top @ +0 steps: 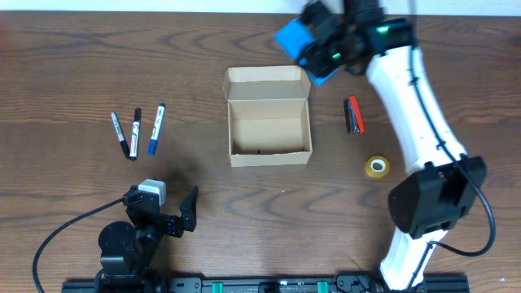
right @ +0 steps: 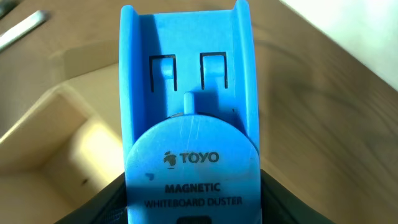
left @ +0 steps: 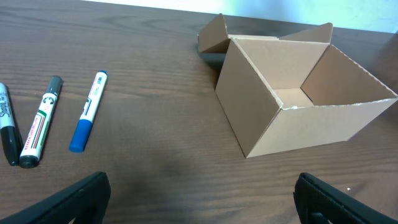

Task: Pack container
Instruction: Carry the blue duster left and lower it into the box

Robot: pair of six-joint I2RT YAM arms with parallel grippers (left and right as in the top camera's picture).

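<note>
One cardboard box (top: pixel 269 159), one black Sharpie marker (left: pixel 7 134), one black-capped white marker (left: pixel 40 121), one blue-capped white marker (left: pixel 87 112), one blue magnetic whiteboard duster (right: pixel 186 124), one yellow tape roll (top: pixel 376 167), red-and-black pens (top: pixel 353 115), number unclear

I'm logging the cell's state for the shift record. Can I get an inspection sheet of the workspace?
Surface: dark wooden table, no spills seen.
Job's things: cardboard box open, flap back, no items seen inside; blue whiteboard duster held near box's far right corner.
Clutter: three markers left of box; red and black markers and tape roll right of it.
End effectors: left end effector open, empty; right end effector shut on duster.
Cables: black cable curves at lower left; second cable loops at right.
Surroundings: nothing seen.
</note>
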